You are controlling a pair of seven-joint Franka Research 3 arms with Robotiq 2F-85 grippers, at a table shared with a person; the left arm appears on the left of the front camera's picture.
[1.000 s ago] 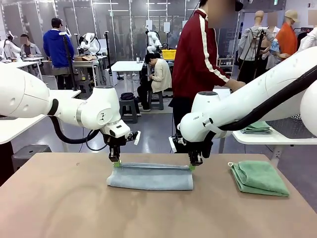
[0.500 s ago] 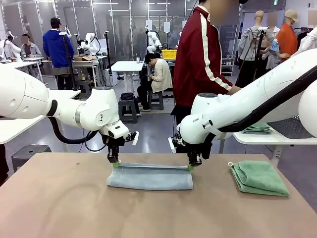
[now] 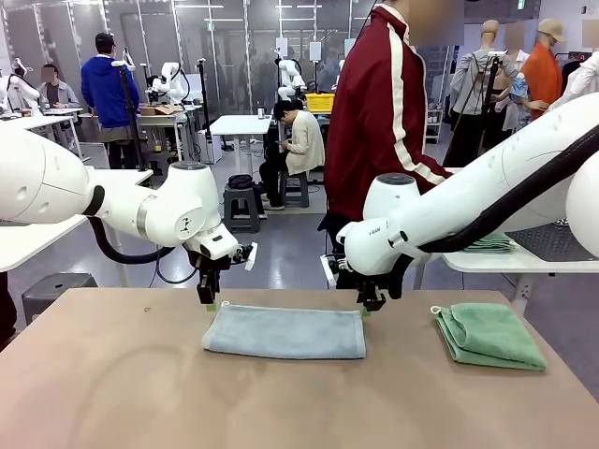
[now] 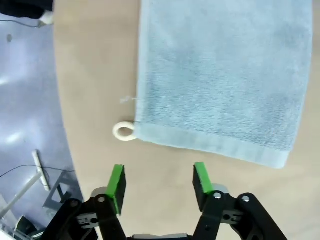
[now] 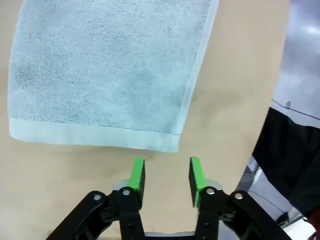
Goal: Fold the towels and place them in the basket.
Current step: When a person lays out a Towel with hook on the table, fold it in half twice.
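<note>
A light blue towel (image 3: 284, 332) lies folded flat at the table's middle. It also appears in the left wrist view (image 4: 225, 75), with a white corner loop (image 4: 124, 131), and in the right wrist view (image 5: 110, 70). My left gripper (image 3: 208, 301) hovers open just above the towel's far left corner (image 4: 159, 182). My right gripper (image 3: 368, 305) hovers open above the far right corner (image 5: 166, 179). Neither holds anything. A mint green towel (image 3: 489, 335) lies folded on the table at the right. The basket is partly in view on a side table at the right.
A person in a dark red jacket (image 3: 388, 112) stands at the far side of the table, turned toward a side table (image 3: 524, 257) at the right that holds another folded green cloth (image 3: 487, 243).
Both grippers have let go of the blue towel's far edge and risen slightly. The raised edge has dropped, so the towel now lies flat. The person has turned further right.
</note>
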